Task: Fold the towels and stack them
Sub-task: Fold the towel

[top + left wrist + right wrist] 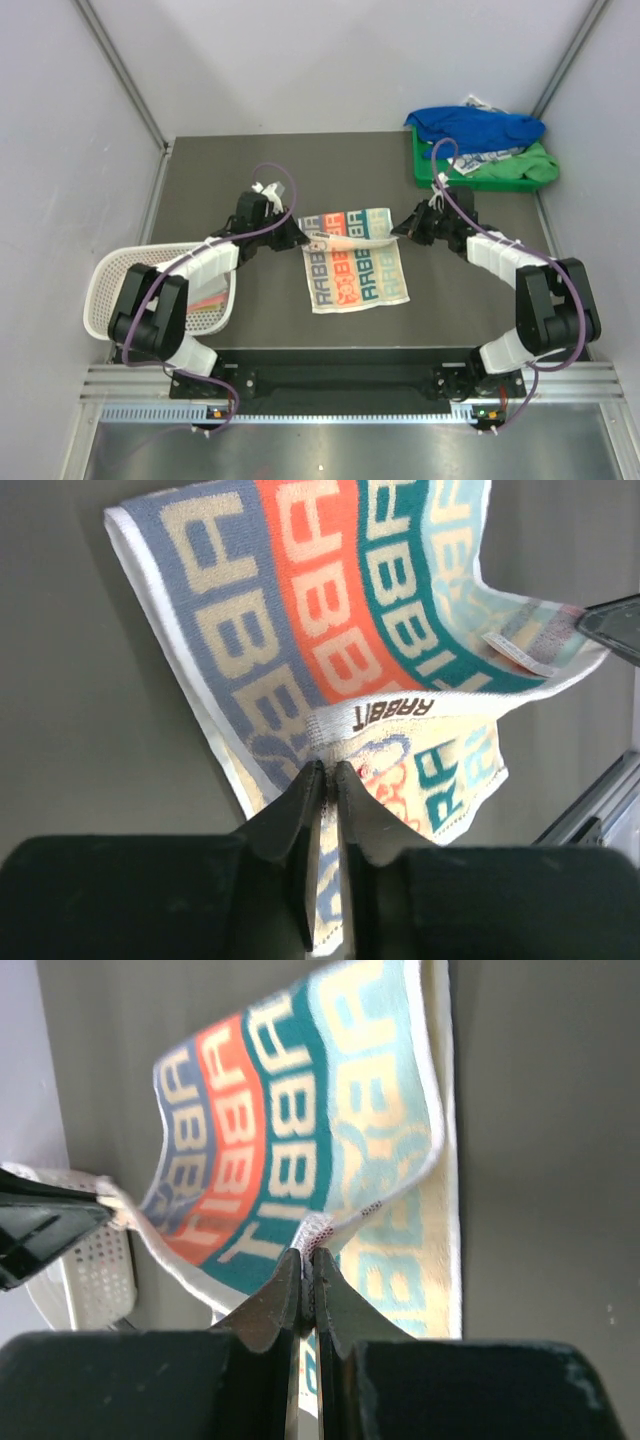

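A towel with big letters in grey, orange, teal and mint stripes [352,258] lies mid-table, its far edge lifted and folding over toward the near side. My left gripper [300,236] is shut on the towel's far left corner [330,750]. My right gripper [402,228] is shut on its far right corner [312,1235]. Each wrist view shows the other gripper's black finger at the opposite corner. A royal blue towel [478,127] is heaped on other cloths, one white with dark print [490,158], at the back right.
A green plastic tray [530,172] holds the heap at the back right corner. A white mesh basket [110,285] stands at the left beside my left arm, with something coloured inside. Grey walls enclose the dark table [220,180].
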Controlling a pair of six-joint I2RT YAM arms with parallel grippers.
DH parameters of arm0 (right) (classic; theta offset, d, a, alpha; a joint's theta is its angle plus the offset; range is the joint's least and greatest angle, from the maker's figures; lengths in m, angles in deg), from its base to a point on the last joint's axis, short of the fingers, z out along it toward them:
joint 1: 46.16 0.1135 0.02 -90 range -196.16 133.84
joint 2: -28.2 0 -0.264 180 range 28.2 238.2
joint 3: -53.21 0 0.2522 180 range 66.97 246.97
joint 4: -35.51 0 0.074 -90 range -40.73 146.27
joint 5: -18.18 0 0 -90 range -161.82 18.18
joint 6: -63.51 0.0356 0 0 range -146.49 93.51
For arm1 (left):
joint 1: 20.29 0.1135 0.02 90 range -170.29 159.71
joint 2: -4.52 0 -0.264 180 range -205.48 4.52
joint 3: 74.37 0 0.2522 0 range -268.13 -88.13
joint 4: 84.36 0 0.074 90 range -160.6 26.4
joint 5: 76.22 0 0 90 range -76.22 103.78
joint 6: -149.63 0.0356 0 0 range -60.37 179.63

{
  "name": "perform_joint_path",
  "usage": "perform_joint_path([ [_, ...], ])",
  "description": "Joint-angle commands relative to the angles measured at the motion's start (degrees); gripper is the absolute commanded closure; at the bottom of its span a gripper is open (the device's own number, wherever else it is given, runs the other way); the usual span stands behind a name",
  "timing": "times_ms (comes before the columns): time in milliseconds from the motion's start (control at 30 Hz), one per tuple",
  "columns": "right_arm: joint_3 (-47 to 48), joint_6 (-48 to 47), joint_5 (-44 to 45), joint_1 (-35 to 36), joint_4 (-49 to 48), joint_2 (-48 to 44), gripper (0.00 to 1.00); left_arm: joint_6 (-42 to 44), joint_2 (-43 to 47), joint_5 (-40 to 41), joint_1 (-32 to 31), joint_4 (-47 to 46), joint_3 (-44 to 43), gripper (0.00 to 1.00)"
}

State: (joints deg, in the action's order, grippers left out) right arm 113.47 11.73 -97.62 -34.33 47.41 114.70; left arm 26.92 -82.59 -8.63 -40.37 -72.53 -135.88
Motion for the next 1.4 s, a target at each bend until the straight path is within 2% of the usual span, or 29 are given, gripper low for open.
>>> perform_joint_path([
  [0,-3.8,-0.5,-0.3,0.9,-5.2,-3.3,1.0,-0.2,4.2,0.3,-0.8,-4.9,2.4,0.78],
  [67,-5.4,-0.6,-0.2,1.3,-6.0,-3.4,1.0,-0.9,5.9,0.3,-1.3,-4.8,3.2,0.72],
  [100,-6.0,-0.7,-0.2,1.3,-6.7,-3.3,1.0,-2.2,6.6,1.0,-1.5,-4.5,3.4,0.65],
  [300,-8.2,-0.6,0.1,2.3,-8.4,-2.9,1.0,-12.8,10.1,7.4,-3.4,-0.8,5.0,0.56],
  [433,-8.7,-0.5,0.5,2.6,-8.7,-3.2,1.0,-19.3,9.8,14.8,-7.9,6.7,2.8,0.55],
  [467,-8.9,-0.5,0.6,2.8,-8.7,-3.2,1.0,-23.5,10.0,16.2,-9.1,8.8,2.9,0.55],
  [500,-9.0,-0.3,0.8,2.7,-8.8,-3.2,1.0,-26.1,10.2,19.6,-10.7,10.1,3.2,0.55],
  [567,-9.5,-0.1,0.7,2.8,-9.5,-3.1,1.0,-31.6,11.6,21.0,-12.0,10.5,4.9,0.58],
  [633,-10.0,0.2,0.7,2.8,-9.8,-3.2,1.0,-35.0,12.9,26.4,-14.6,12.1,5.6,0.57],
  [767,-10.4,0.5,0.6,3.1,-10.5,-2.7,1.0,-41.9,15.1,31.6,-17.1,18.3,4.9,0.57],
  [867,-10.6,0.6,0.6,3.2,-11.1,-2.4,1.0,-43.5,14.3,32.6,-17.3,22.4,3.7,0.57],
  [1367,-10.8,1.1,0.6,3.3,-12.1,-1.2,1.0,-45.2,5.9,30.7,-17.3,19.6,4.4,0.62],
])
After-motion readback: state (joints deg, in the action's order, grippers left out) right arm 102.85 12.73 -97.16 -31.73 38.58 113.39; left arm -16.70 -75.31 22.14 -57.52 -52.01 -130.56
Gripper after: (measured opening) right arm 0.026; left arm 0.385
